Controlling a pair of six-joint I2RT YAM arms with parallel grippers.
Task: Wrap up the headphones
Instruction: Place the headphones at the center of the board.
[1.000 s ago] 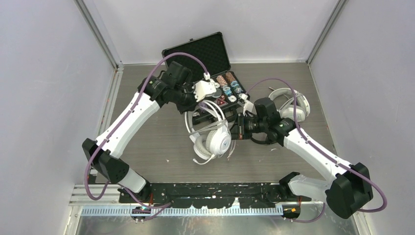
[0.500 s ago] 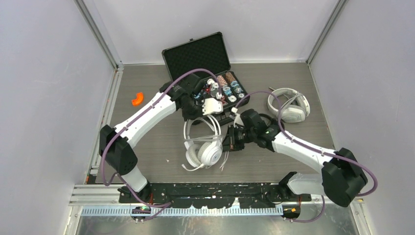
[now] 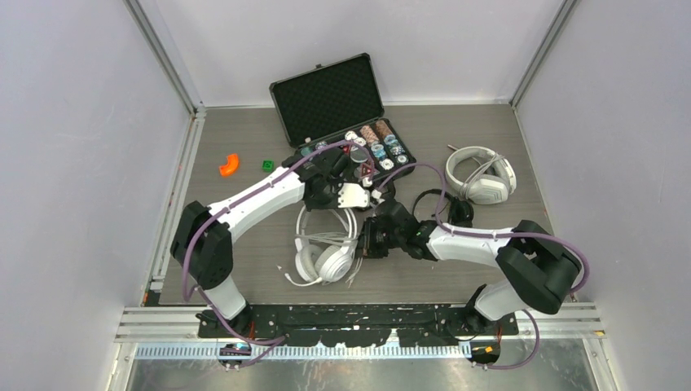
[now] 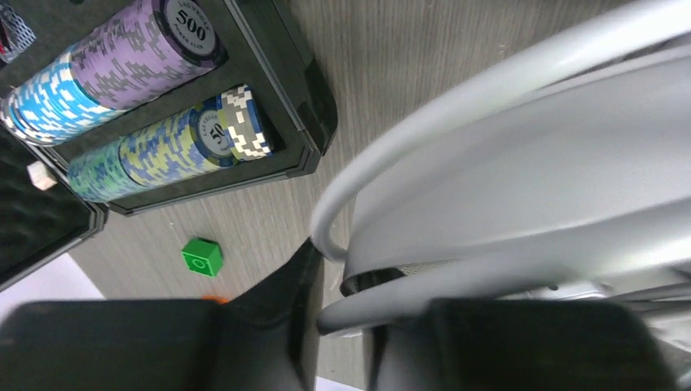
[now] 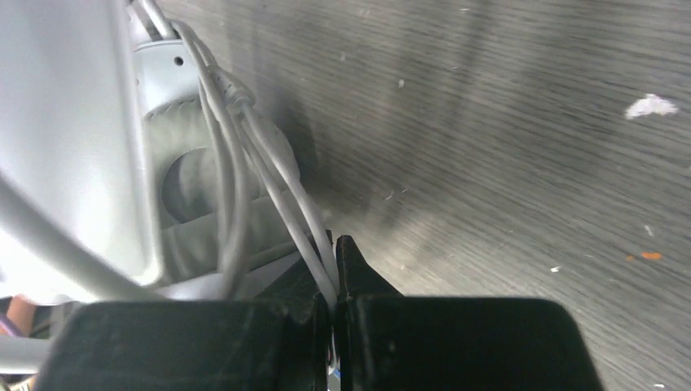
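The white round-cup headphones [image 3: 330, 259] lie on the table's middle, with loose turns of cord beside the cups. My left gripper [image 3: 352, 198] is at the top of their headband [image 4: 530, 147], shut on its thin wire with the jaws narrowly apart. My right gripper [image 3: 368, 242] sits just right of the cups, shut on two strands of the white cord [image 5: 277, 195] next to an ear cup [image 5: 187, 179]. A bulky white-grey pair [image 3: 481, 175] rests at the right. A slim black pair [image 3: 444, 208] lies behind my right arm, partly hidden.
An open black case [image 3: 326, 98] with poker chips [image 3: 379, 142] stands at the back, close behind the left gripper. An orange piece [image 3: 229, 165] and a green cube [image 3: 266, 164] lie to the left. The walls of the cell stand on both sides.
Both arms have lowered and brought the white headphones down with them. The left arm no longer covers the orange piece and green cube. The left jaws have eased slightly.
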